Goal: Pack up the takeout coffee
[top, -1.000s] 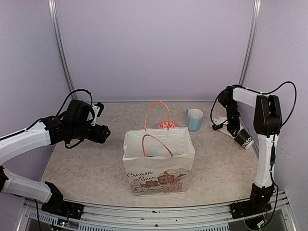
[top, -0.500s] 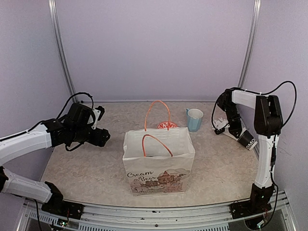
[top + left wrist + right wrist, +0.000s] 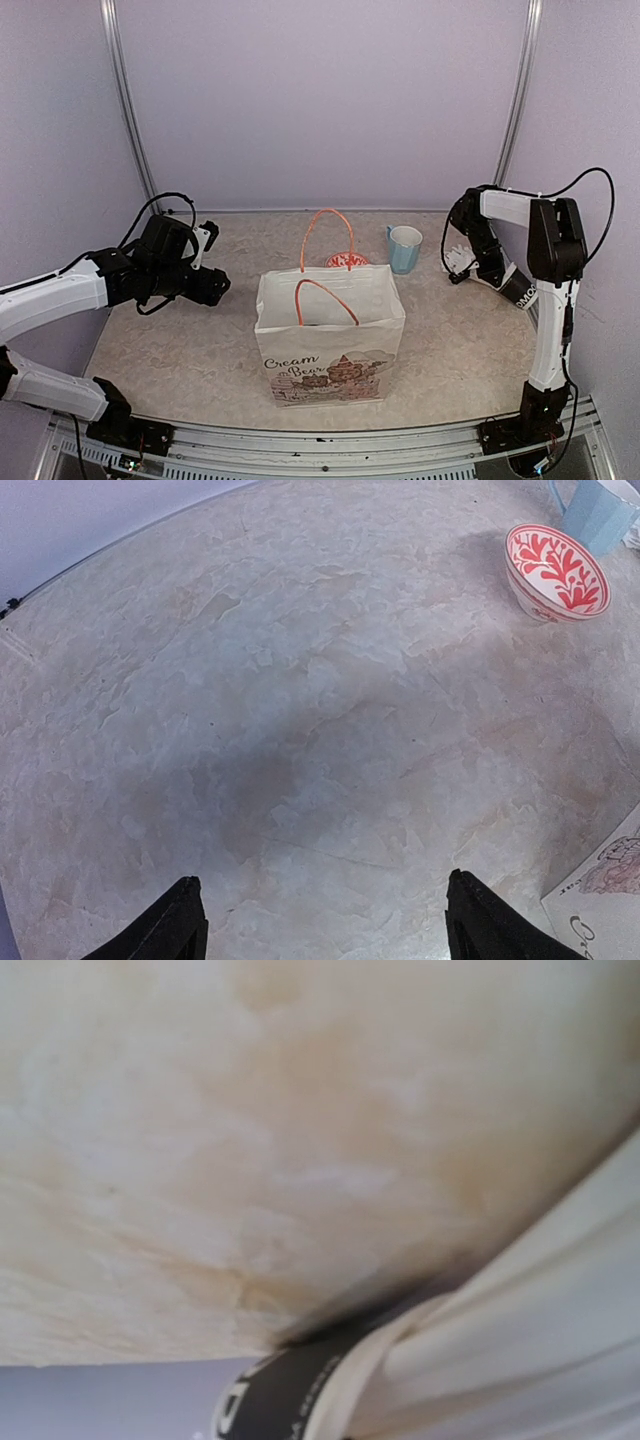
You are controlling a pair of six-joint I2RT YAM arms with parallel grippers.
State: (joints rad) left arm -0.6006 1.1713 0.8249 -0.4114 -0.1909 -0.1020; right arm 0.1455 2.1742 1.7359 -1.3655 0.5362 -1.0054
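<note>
- Change since 1 second ago: the dark cup (image 3: 517,293) lying on its side at the right of the top view has slid slightly toward the right edge. The right arm's wrist has turned slightly over it, and the left arm has barely shifted.
- Right gripper (image 3: 492,268): low over the table (image 3: 180,350), between the white straws (image 3: 457,254) and the dark cup. Its fingers do not show in any view, so I cannot tell whether they are apart or together.
- Right wrist view: blurred, with table surface filling the upper part, straws (image 3: 520,1340) at lower right and the cup's dark band (image 3: 265,1405) at the bottom edge.
- Left gripper (image 3: 218,286): at the left of the frame, above bare table. Its 2 fingertips (image 3: 180,930) are wide apart with nothing between them.
- Paper bag (image 3: 330,350): upright at centre, mouth open, orange handles up.
- Red-patterned bowl (image 3: 347,260): just behind the bag.
- Light blue mug (image 3: 405,248): just right of the bowl.
- Takeout coffee: the dark cup lying on its side at the right.
</note>
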